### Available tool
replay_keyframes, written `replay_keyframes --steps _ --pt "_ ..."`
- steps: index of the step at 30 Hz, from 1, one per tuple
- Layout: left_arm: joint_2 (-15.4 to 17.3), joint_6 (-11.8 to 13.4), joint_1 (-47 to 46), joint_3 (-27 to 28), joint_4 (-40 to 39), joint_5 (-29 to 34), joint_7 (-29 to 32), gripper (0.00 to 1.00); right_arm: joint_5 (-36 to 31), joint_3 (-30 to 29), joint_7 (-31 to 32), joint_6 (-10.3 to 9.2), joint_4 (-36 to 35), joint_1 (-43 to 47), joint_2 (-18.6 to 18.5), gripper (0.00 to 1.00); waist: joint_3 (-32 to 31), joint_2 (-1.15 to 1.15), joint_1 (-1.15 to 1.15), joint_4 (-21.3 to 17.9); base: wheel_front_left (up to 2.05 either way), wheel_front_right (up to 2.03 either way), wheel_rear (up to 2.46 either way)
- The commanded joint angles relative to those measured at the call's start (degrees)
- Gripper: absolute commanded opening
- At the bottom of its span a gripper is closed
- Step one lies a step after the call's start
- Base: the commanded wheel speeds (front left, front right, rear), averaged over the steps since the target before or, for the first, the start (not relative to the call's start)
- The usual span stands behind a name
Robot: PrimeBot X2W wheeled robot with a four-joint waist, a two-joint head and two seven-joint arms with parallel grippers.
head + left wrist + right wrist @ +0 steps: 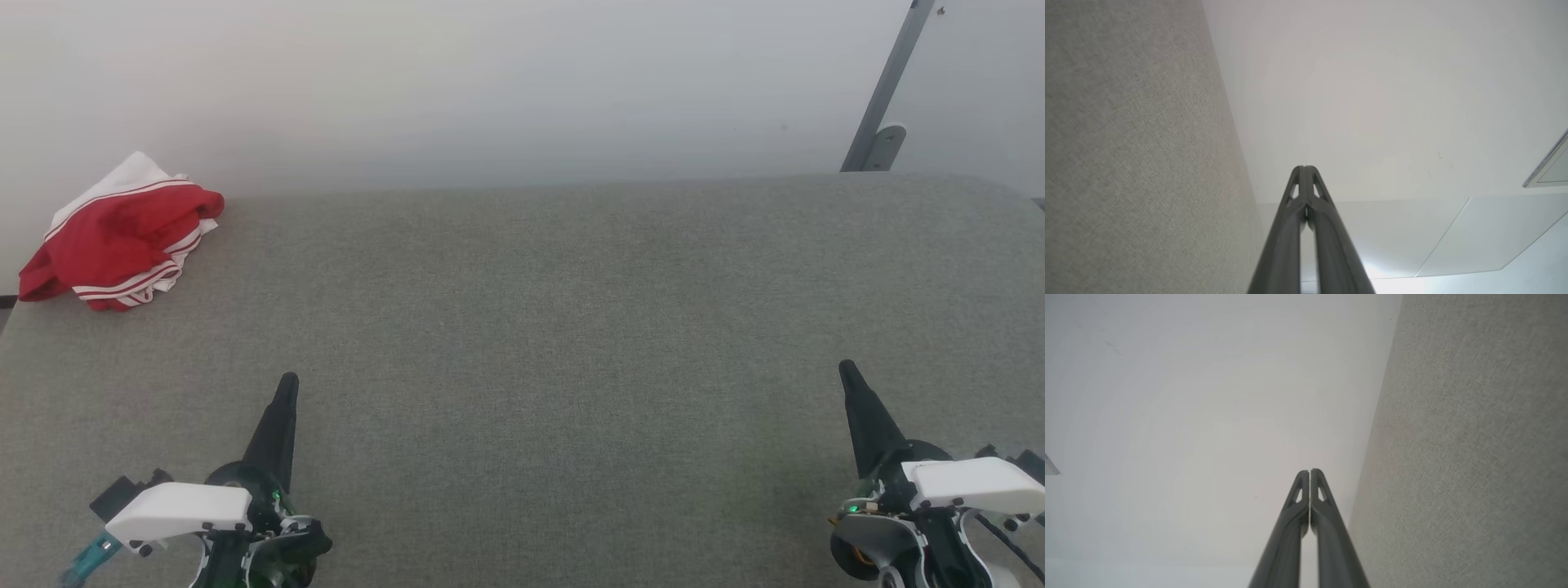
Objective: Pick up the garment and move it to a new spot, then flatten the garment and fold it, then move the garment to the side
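Near the front edge, the left hand (pixel 287 382) and the right hand (pixel 847 369) hover low over the grey fabric-covered worktop (pixel 531 327), well apart. Their long dark fingers point away, pressed together and holding nothing. The crumpled red jersey-like garment with white, red-striped trim (pixel 122 237) lies at the far left corner against the pale wall (pixel 490 82), well beyond the left hand.

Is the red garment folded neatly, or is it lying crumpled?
Crumpled: the garment lies bunched in a heap, its striped trim bands curving unevenly and white lining showing.
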Motion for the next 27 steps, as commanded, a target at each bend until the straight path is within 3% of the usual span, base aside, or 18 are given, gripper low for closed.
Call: replay_keyframes --steps 1,18,19,27 --pt "-0.1 -0.3 -0.6 0.1 -0.1 -0.2 0.1 0.0 0.2 0.0 0.1 0.19 0.0 -0.3 -0.1 0.0 0.0 0.0 0.0 0.0 0.0 0.0 0.0" --pt "-0.1 -0.3 -0.6 0.1 -0.1 -0.2 0.1 0.0 0.2 0.0 0.2 0.19 0.0 -0.3 -0.1 0.0 0.0 0.0 0.0 0.0 0.0 0.0 0.0" --pt "0.0 0.0 0.0 0.0 0.0 0.0 0.0 1.0 0.0 0.0 0.0 0.0 0.0 0.0 0.0 1.0 0.0 0.0 0.0 0.0 0.0 0.0 0.0" --pt "-0.3 0.1 2.0 -0.7 1.9 0.0 -0.7 1.0 -0.5 0.7 -1.0 -0.09 1.7 2.1 0.4 1.0 -0.1 0.0 0.0 0.0 0.0 0.0 0.0"
